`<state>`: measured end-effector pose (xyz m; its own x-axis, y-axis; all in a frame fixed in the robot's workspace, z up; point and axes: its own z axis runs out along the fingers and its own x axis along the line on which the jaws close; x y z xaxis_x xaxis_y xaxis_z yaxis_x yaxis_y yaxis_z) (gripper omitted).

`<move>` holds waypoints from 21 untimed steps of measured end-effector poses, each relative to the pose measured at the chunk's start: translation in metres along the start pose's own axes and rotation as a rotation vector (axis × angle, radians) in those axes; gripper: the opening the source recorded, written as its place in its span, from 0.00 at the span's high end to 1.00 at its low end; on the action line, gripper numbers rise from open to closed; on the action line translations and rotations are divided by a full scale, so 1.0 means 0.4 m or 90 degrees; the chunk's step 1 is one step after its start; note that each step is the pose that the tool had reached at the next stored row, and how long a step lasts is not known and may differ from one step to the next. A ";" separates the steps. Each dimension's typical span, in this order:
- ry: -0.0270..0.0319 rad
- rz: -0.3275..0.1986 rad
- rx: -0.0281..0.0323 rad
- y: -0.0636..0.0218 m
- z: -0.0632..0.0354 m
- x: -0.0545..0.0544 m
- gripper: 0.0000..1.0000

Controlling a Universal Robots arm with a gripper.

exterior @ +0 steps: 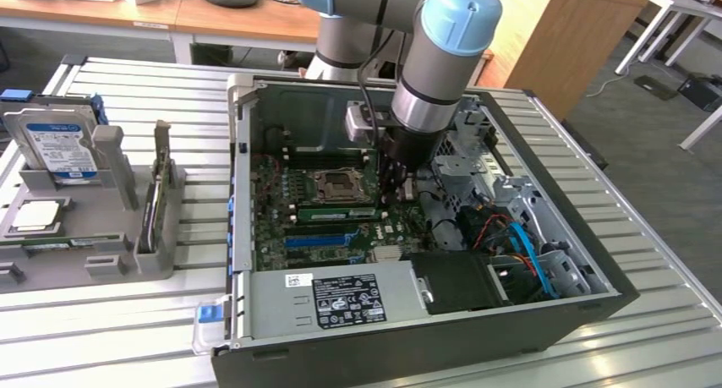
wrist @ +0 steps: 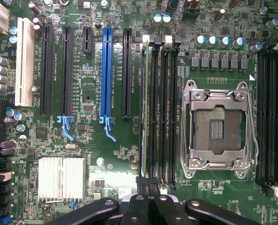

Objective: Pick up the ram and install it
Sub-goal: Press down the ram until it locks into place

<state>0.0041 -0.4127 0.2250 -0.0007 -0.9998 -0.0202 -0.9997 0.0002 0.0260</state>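
The ram [exterior: 333, 210] is a thin green stick standing in a memory slot beside the CPU socket [exterior: 336, 185] on the motherboard inside the open computer case. In the wrist view the ram [wrist: 144, 108] is seen edge-on as a pale strip in the slot farthest from the socket [wrist: 218, 126]. My gripper [exterior: 393, 185] reaches down into the case at one end of that stick. Its dark fingers are pressed together, and the gripper [wrist: 148, 185] sits right over the stick's end. Whether the tips touch the stick I cannot tell.
Black expansion slots and a blue slot [wrist: 106, 70] lie beside the memory slots, with a silver heatsink [wrist: 61, 178] nearby. The case holds a power supply [exterior: 338, 299] and cables [exterior: 519, 240]. A grey rack [exterior: 84, 227] with a hard drive [exterior: 62, 147] stands at the exterior view's left.
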 end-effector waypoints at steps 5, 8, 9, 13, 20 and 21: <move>-0.0002 0.000 0.0001 0.000 0.001 0.000 0.89; 0.0000 0.000 0.0000 0.000 0.003 0.000 0.89; -0.0001 0.000 0.0000 0.000 0.003 0.000 0.89; -0.0002 0.000 0.0001 0.000 0.003 0.000 0.89; -0.0001 0.000 0.0001 0.000 0.005 0.000 0.89; -0.0002 0.000 0.0000 0.000 0.005 0.000 0.89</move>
<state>0.0041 -0.4126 0.2231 -0.0007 -0.9998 -0.0204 -0.9997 0.0002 0.0259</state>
